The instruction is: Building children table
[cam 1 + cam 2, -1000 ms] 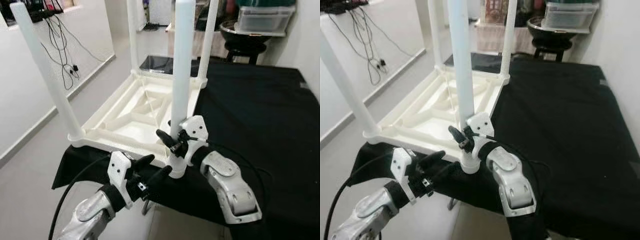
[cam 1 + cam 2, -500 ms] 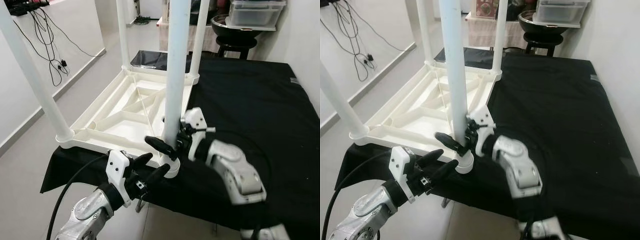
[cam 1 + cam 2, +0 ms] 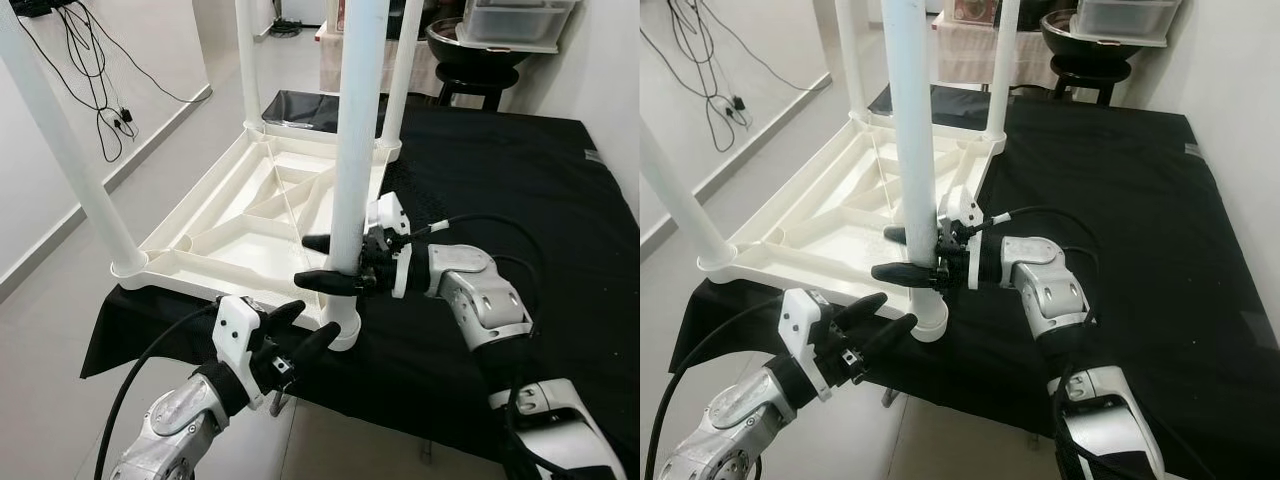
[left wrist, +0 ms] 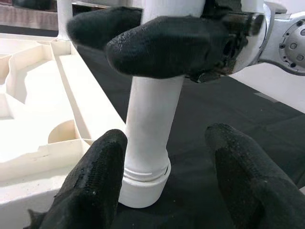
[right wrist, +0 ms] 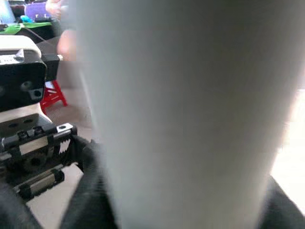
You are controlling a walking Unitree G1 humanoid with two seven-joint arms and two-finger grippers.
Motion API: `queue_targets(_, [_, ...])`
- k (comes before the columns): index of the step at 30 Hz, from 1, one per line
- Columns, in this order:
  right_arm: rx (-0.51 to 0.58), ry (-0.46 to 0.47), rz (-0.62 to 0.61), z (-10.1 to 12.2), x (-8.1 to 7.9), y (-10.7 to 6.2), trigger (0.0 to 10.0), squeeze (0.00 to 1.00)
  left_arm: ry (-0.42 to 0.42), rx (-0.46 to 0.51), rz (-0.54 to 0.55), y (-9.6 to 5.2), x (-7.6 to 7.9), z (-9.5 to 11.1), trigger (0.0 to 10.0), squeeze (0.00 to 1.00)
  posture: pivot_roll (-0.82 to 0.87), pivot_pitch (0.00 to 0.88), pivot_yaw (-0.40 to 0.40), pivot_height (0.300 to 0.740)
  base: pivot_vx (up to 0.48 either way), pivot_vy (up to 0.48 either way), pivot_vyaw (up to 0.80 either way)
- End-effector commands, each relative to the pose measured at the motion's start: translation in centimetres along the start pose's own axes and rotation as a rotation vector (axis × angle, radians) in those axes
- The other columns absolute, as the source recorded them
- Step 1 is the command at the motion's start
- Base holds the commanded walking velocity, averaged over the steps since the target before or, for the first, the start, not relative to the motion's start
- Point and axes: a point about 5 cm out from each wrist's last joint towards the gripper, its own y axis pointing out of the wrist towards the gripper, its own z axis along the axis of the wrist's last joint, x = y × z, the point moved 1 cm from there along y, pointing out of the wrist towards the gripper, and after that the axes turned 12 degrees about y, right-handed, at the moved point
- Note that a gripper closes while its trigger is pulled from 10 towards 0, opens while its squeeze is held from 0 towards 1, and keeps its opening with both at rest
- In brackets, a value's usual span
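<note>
The right gripper (image 3: 322,262) has rolled over since a second ago: its two black fingers, which stood stacked against the near white plastic table leg (image 3: 355,150), now lie level and reach toward the left of the frame, one on each side of the leg, clenched on it low down just above the socket. I take that twist as the leg being screwed or seated into its corner, so this looks like the last leg going home. The left gripper (image 3: 296,334) stays at lower centre of the frame, fingers spread to either side of the leg's collar (image 4: 143,183) and not touching it, ready to steady rather than grasping. The upturned white plastic children's table top (image 3: 240,225), ribbed underside up, sits left of centre with three other white legs already standing from its corners. It rests on a black cloth-covered surface (image 3: 510,190) that fills the right half, its left part overhanging the cloth's edge. Beyond, at upper left, black cables (image 3: 105,75) trail down a white wall to a pale floor; at upper right a clear lidded storage box (image 3: 515,22) sits above a dark stool.
</note>
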Motion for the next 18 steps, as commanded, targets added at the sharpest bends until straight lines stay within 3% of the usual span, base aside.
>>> queue_targets(1, [-0.005,-0.004,0.047,0.2,-0.2,0.4,0.0,0.00,0.001,-0.013,0.002,-0.1,0.2,-0.3,10.0,0.00,-0.01,0.059,-0.034,0.740,0.000,0.000,0.00])
queue_targets(8, [0.029,-0.030,-0.049,-0.4,-0.3,-1.2,0.0,0.00,-0.008,-0.014,-0.009,-0.2,0.3,-0.2,10.0,0.00,-0.03,0.070,-0.018,0.740,0.000,0.000,0.00])
queue_targets(10, [0.039,-0.029,-0.198,-1.7,-1.2,-1.5,0.0,0.00,-0.010,-0.013,-0.010,-0.3,0.3,-0.1,10.0,0.00,-0.03,0.083,-0.021,0.740,0.000,0.000,0.00])
queue_targets(14, [0.048,-0.023,-0.271,-2.2,-1.6,-1.6,0.0,0.00,-0.010,-0.013,-0.010,-0.4,0.2,-0.1,10.0,0.00,-0.03,0.083,-0.021,0.740,0.000,0.000,0.00])
queue_targets(15, [0.103,0.063,-0.617,-4.4,-1.5,-1.2,0.0,0.00,-0.011,-0.011,-0.008,-0.4,0.1,0.0,10.0,0.00,-0.05,0.094,-0.017,0.740,0.000,0.000,0.00])
queue_targets(17, [0.103,0.063,-0.617,-4.4,-1.5,-1.2,0.0,0.00,-0.011,-0.011,-0.008,-0.4,0.1,0.0,10.0,0.00,-0.05,0.094,-0.017,0.740,0.000,0.000,0.00])
queue_targets(18, [0.045,0.003,-0.758,-5.6,-2.3,-0.7,0.0,0.00,-0.013,-0.009,-0.007,-0.5,0.0,0.0,10.0,0.00,-0.04,0.101,-0.009,0.740,0.000,0.000,0.00])
